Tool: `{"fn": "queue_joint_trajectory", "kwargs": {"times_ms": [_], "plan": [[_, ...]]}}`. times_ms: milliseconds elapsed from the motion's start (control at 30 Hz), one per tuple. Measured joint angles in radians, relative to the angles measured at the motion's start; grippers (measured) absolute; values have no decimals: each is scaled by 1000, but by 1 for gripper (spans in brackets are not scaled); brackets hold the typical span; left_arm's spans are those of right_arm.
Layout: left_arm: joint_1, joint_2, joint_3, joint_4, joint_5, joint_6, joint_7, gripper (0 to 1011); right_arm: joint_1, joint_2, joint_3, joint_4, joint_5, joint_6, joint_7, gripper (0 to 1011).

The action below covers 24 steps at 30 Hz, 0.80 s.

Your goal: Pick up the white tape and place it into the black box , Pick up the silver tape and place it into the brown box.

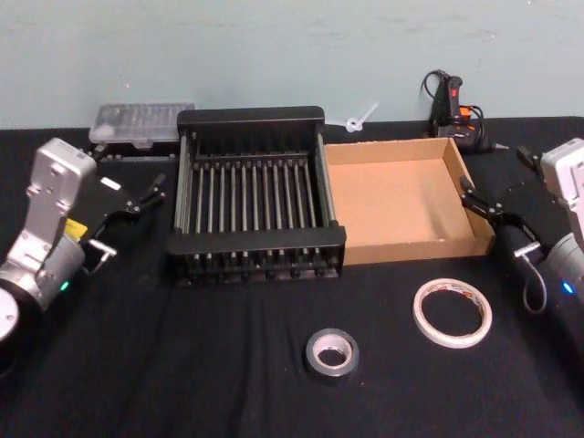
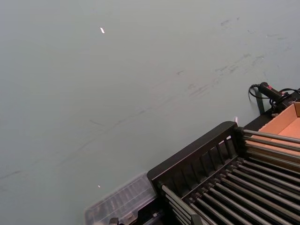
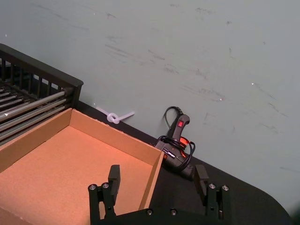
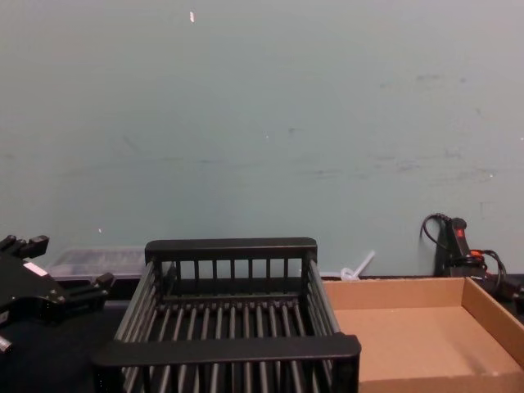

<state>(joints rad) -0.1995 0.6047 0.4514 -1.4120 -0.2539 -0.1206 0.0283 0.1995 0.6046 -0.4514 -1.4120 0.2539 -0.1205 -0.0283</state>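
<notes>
White tape (image 1: 452,313) lies flat on the black cloth, near side of the table, just in front of the brown box's (image 1: 478,239) front right corner. Silver tape (image 1: 332,353) sits to its left & nearer me, apart from it. Both boxes empty; black box (image 1: 255,239) touches the brown one's left wall.

My right claw (image 1: 501,222) hangs at the brown box's right wall, fingers spread, nothing in it. Left claw (image 1: 135,206) is parked left of the black box, also released.

Step in hand, I reckon: white tape first. Thin ring, so come straight down w/ one finger inside the core, one outside, pinch the wall, lift clear before crossing the brown box to the black one
</notes>
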Motion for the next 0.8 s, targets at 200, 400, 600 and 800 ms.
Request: {"fn": "queue_joint_trajectory", "kwargs": {"times_ms": [200,400,600,800], "plan": [[0,0,0,0,0,0,0,1001,0,0,0,0,0,0,0,1002],[0,0,0,0,0,0,0,1001,0,0,0,0,0,0,0,1002],[0,0,0,0,0,0,0,1001,0,0,0,0,0,0,0,1002],[0,0,0,0,0,0,0,1001,-2,-3,13,-11,-1,7,10,1002]]}}
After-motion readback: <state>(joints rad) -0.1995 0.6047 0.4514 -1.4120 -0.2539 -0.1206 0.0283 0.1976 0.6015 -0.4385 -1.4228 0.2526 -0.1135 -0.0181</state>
